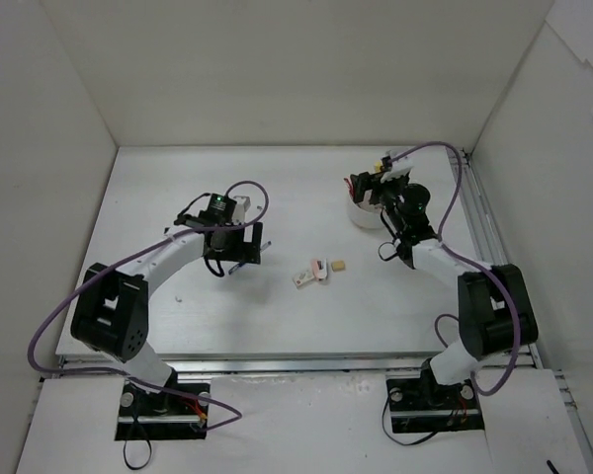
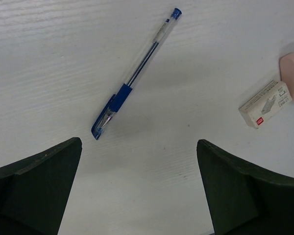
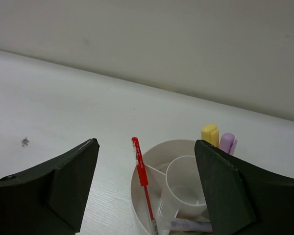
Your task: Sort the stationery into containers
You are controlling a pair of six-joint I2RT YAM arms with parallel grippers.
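White walls box in a white table point(image 1: 277, 326). Nearest, about its middle, lie the loose pieces: a white printed box point(image 2: 264, 104) just beside a pink block point(image 2: 293, 76), with a tan block point(image 1: 339, 266) close by. Left of these, the left gripper point(image 2: 138, 143) hangs with its jaws spread wide and empty over a blue pen point(image 2: 132, 81). That pen lies flat on the table at a slant, capped, with a clear barrel.

The pen sits ahead of the fingertips, not squarely between them. A plain drop and squeeze would likely catch one end and spin it away. It is also so thin that the pads may scrape the table first.

Farther off, near the far right corner, the right gripper point(image 3: 147, 143) stands spread apart, holding nothing, over the round white dish point(image 3: 172, 143). A red pen point(image 3: 144, 181) leans on the rim. A yellow marker point(image 3: 210, 133) and a lilac marker point(image 3: 228, 143) stand behind an inner cup point(image 3: 186, 181). Any sideways move here could knock the leaning pen out or drag the light dish.
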